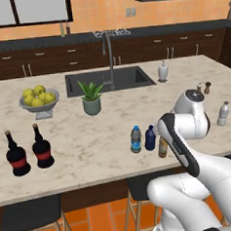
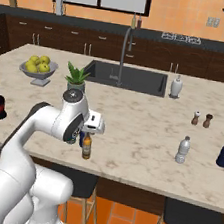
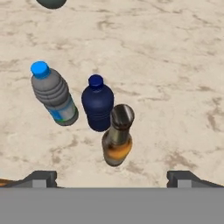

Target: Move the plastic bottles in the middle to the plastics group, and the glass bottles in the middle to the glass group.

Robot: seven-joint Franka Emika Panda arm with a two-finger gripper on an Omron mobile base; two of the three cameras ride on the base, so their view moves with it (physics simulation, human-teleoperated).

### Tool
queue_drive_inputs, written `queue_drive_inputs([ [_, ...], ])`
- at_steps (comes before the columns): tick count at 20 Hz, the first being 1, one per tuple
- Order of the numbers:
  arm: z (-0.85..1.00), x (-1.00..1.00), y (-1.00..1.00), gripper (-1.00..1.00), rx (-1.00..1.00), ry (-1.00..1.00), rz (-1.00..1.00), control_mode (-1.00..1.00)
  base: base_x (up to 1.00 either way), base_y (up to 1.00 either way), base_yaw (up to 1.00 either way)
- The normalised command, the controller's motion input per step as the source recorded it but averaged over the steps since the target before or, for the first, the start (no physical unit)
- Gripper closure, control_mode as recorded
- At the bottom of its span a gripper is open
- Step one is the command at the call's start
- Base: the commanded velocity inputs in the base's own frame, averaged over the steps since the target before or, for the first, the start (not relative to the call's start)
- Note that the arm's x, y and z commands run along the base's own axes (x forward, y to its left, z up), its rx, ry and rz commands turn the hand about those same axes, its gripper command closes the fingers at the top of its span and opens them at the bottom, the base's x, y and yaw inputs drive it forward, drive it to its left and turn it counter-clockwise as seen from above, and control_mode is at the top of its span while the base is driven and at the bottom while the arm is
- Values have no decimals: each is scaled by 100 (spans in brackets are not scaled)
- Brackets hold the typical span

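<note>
I count three bottles standing upright in the middle of the marble table [image 1: 90,139], near its front edge: one clear plastic bottle [image 3: 54,94] with a blue cap and blue label, one solid dark blue bottle [image 3: 97,104] just beside it, and one slim amber glass bottle [image 3: 118,136] with a long neck, close against the blue one. Two black round-bellied bottles [image 1: 29,150] with red bands stand together at the left end. One pale clear bottle [image 1: 223,114] with a white cap stands well apart at the right end. My gripper [image 3: 111,177] hovers above the middle trio, jaws spread wide, holding nothing.
</note>
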Motion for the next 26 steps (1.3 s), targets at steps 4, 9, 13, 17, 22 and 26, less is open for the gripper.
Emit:
queue_drive_inputs([
  [4,-27,17,0,-100,0,0,0,-100,0,0,0],
  [9,-33,27,0,-100,0,0,0,-100,0,0,0],
  [13,-24,22,0,-100,0,1,0,-100,0,0,0],
  [17,-18,14,-1,-100,0,5,0,-100,0,0,0],
  [22,-18,9,-4,-100,0,6,0,-100,0,0,0],
  [26,-12,5,-3,-100,0,4,0,-100,0,0,0],
])
